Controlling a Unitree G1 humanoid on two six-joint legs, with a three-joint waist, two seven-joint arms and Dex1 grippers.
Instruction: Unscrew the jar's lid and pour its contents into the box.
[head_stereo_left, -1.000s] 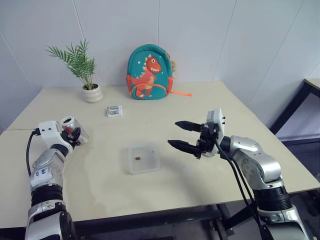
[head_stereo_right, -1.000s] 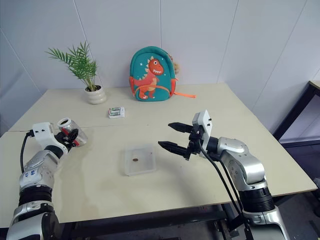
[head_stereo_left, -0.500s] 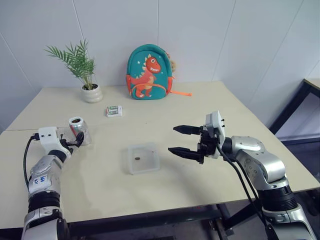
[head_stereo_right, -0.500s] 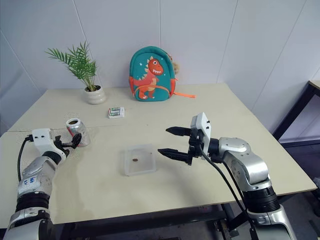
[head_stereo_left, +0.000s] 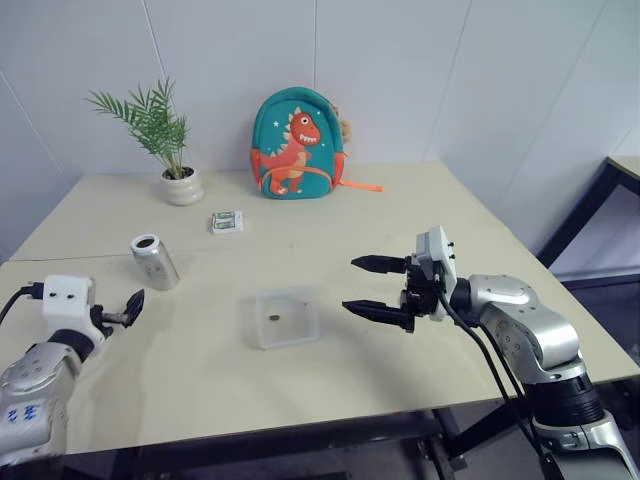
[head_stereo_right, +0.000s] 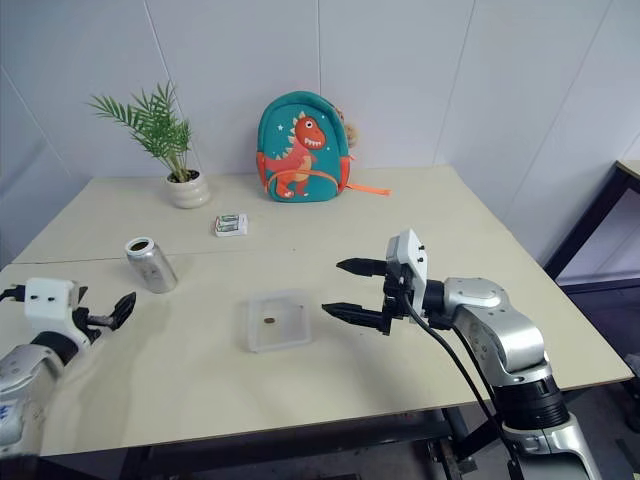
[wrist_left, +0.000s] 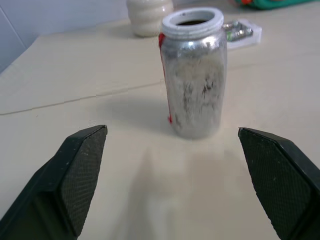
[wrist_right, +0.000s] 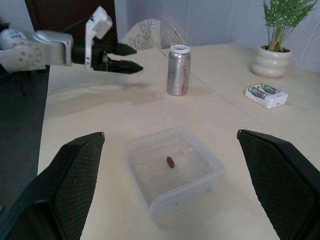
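Nearest you, both tools gape wide and empty: left tool, right tool beside the box, which holds the contents. The jar stands uncapped on the beige tabletop. Beyond, perhaps batteries, plant pot, backpack, white wall.

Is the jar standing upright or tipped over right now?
Upright. The jar stands on its base on the table, open mouth facing up, no lid on it, nothing touching it.

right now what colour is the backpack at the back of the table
Teal with an orange dinosaur; the backpack shows best in the left eye view.
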